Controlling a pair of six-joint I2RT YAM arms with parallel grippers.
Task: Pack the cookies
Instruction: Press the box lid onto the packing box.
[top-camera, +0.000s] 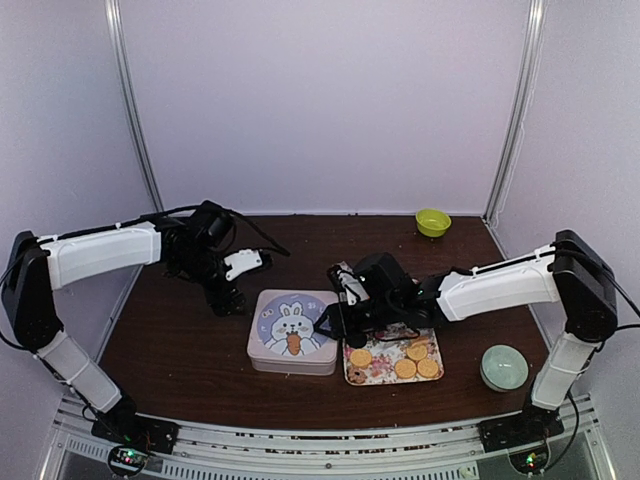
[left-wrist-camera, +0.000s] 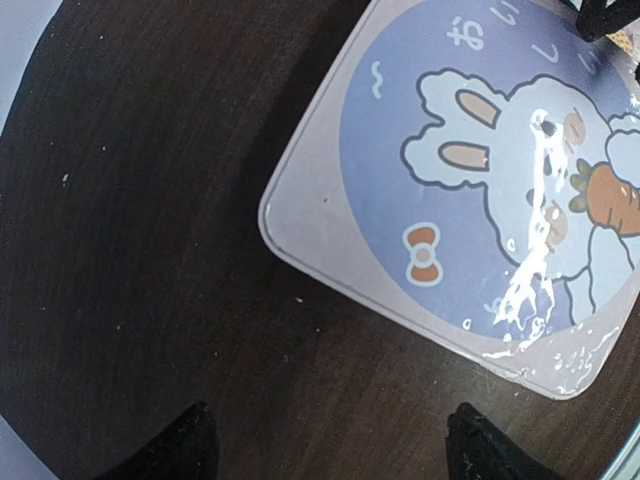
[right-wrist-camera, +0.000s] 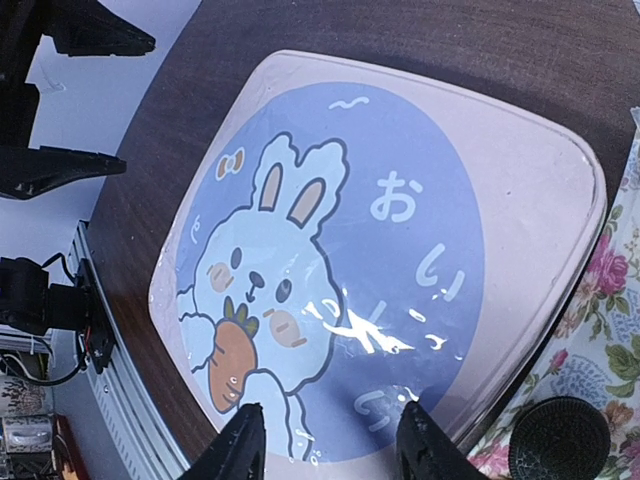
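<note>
Golden cookies (top-camera: 405, 368) lie on the floral tray (top-camera: 383, 373), which sits just right of the lidded bunny tin (top-camera: 285, 325). A dark cookie (right-wrist-camera: 558, 438) shows on the tray in the right wrist view. The right gripper (right-wrist-camera: 330, 445) hovers over the tin's lid near the tray, fingers apart, holding nothing. The left gripper (left-wrist-camera: 330, 452) hangs beside the tin's far-left corner, jaws wide and empty. A green bowl (top-camera: 432, 222) stands at the back of the table (top-camera: 170, 350).

The box lid (right-wrist-camera: 400, 250) is smooth and glossy, throwing glare; the table (left-wrist-camera: 150, 250) looks dark matt wood; a dark cookie (right-wrist-camera: 560, 440) is rough-grained.
</note>
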